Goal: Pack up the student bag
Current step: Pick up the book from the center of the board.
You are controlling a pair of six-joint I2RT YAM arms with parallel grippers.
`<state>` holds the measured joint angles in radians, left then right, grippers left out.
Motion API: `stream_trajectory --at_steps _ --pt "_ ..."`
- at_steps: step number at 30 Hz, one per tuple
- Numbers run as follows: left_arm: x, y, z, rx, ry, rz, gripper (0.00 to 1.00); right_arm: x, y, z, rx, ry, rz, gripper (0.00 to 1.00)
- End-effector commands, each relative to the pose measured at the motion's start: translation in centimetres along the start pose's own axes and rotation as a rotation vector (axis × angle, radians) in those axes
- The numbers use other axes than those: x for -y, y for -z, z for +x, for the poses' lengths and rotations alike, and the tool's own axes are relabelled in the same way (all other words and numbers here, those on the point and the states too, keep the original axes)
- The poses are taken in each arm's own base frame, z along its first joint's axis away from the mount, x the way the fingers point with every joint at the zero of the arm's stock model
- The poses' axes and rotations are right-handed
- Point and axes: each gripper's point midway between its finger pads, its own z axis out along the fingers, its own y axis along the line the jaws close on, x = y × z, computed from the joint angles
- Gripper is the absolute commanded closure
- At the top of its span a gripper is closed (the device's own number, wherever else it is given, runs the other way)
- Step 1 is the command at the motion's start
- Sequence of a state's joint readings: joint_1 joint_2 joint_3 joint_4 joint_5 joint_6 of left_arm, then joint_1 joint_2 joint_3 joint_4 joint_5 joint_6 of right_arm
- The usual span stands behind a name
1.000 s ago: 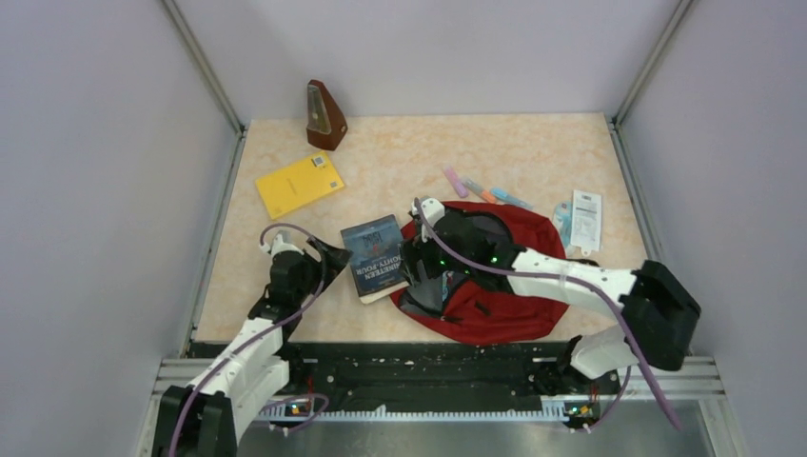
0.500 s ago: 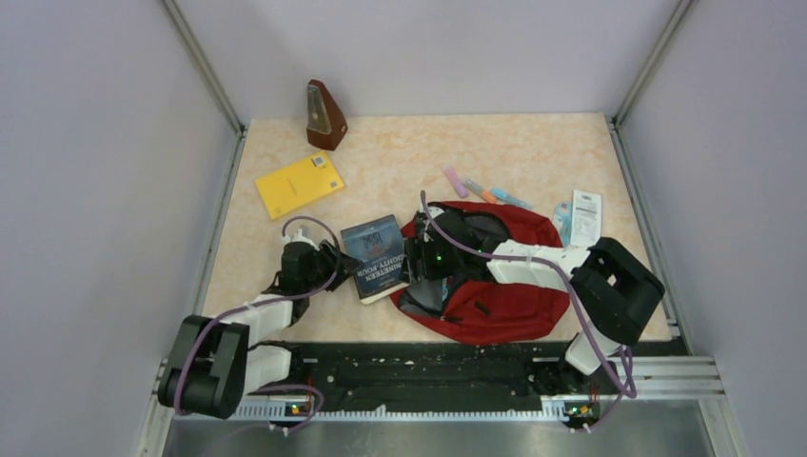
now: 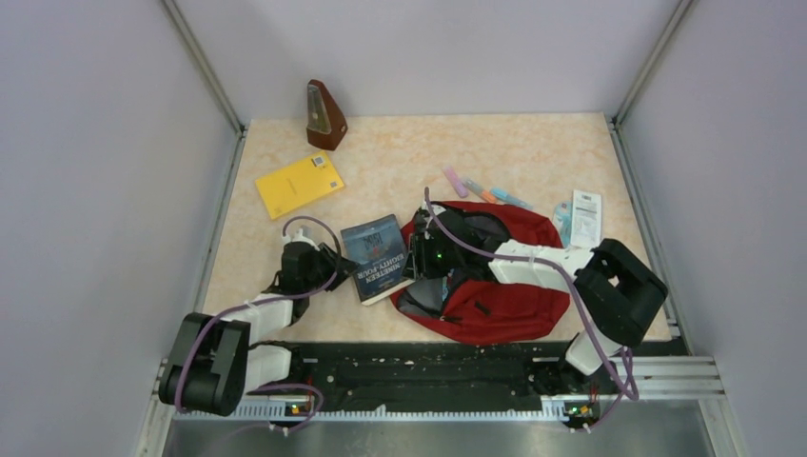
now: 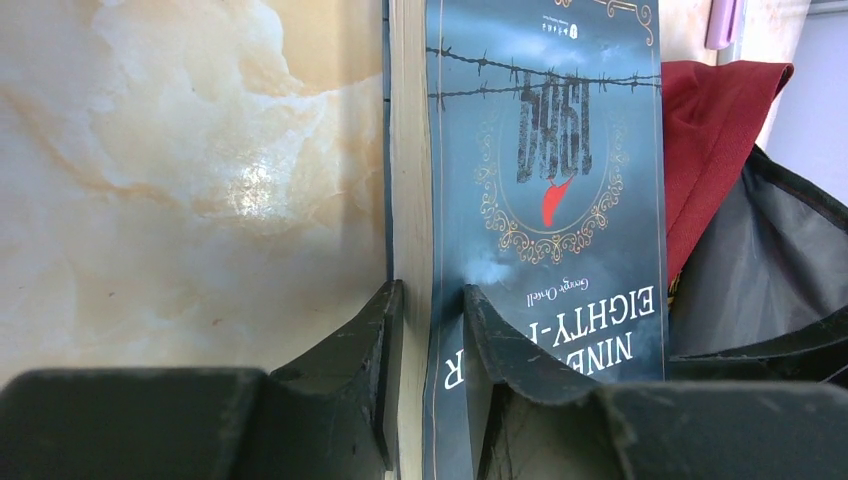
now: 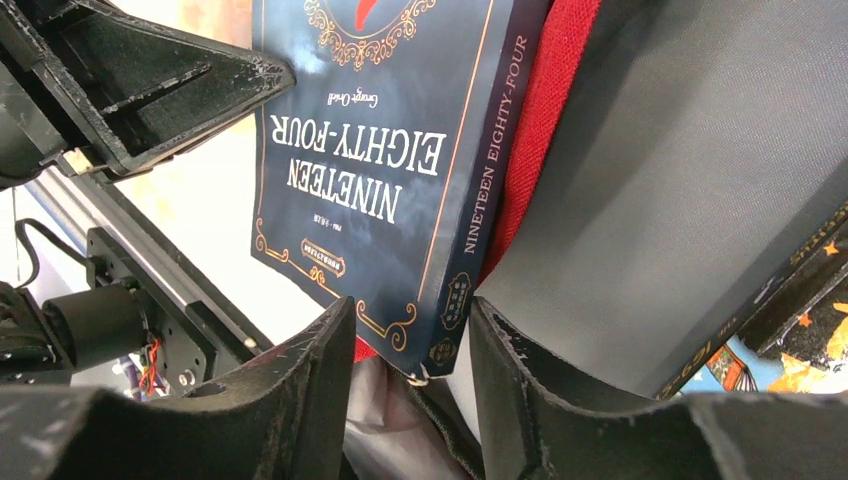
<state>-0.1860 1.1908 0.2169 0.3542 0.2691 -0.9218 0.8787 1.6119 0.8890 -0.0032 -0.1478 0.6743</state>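
Bag [image 3: 504,305] on table [image 3: 428,152], right of the middle and near the front edge. Lies flat, dark red, with the mouth open toward the left and grey lining showing inside. Book [image 3: 376,255] just beside that mouth, dark blue cover up, spine side touching the red rim of the bag, other side on the table. Left gripper [image 4: 432,290] closed on the book's left edge: one finger [image 4: 375,340] on the page side next to the table, the other one on the cover. Right arm stretched over the bag; right gripper [image 5: 412,310] with jaws standing on either side of the book's corner at the spine. Not yet clamped on it, only closing around it. Farther back on the table, well apart from both arms: yellow notebook [image 3: 299,184] at the left, brown metronome [image 3: 325,116] upright in the back left corner, a few pastel markers [image 3: 481,190] just behind the bag, white packet [image 3: 585,217] near its right end.
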Motion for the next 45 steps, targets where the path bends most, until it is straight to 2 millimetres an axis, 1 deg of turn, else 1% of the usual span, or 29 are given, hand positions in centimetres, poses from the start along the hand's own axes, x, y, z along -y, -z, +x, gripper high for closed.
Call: stream_trajectory --at_steps 1,7,10,12,15,18,31,38,39,40,42,44,45 --pt "-0.3 0.2 0.1 0.006 -0.020 -0.004 0.78 -2.3 1.8 -1.8 0.039 -0.003 -0.056 0.57" --pt "-0.2 0.3 0.1 0.008 -0.021 -0.001 0.80 -3.1 2.2 -1.5 0.043 -0.010 -0.085 0.62" --pt "-0.3 0.3 0.1 0.009 -0.018 0.000 0.80 -4.6 2.1 -1.8 0.065 -0.034 -0.163 0.68" --pt "-0.2 0.4 0.1 0.009 -0.018 0.005 0.81 -5.4 2.1 -2.0 0.083 -0.031 -0.183 0.69" --pt "0.0 0.5 0.1 0.014 -0.016 0.013 0.82 -6.1 1.9 -2.5 0.116 -0.032 -0.206 0.69" --pt "0.2 0.7 0.1 0.017 -0.016 0.024 0.83 -6.1 1.2 -3.0 0.136 -0.039 -0.200 0.69" --pt "1.3 1.4 0.1 0.025 0.013 0.079 0.85 -6.8 -2.7 -4.4 0.148 -0.046 -0.217 0.64" --pt "2.1 1.9 0.1 0.038 0.013 0.121 0.85 -7.7 -3.6 -5.7 0.177 -0.013 -0.239 0.63" --pt "2.3 2.0 0.0 0.043 0.007 0.129 0.85 -7.8 -3.6 -5.8 0.177 -0.007 -0.241 0.65" --pt "2.5 2.1 -0.1 0.047 -0.004 0.139 0.85 -8.1 -3.5 -6.1 0.183 0.003 -0.247 0.69" --pt "3.2 2.5 -0.5 0.057 -0.028 0.153 0.83 -8.7 -2.8 -6.8 0.202 0.029 -0.259 0.84" --pt "4.3 3.2 -1.5 0.091 -0.066 0.169 0.76 -9.5 -1.3 -8.0 0.242 0.057 -0.275 1.00" --pt "4.8 3.7 -2.0 0.108 -0.086 0.178 0.68 -10.1 0.2 -8.9 0.277 0.076 -0.290 1.00"
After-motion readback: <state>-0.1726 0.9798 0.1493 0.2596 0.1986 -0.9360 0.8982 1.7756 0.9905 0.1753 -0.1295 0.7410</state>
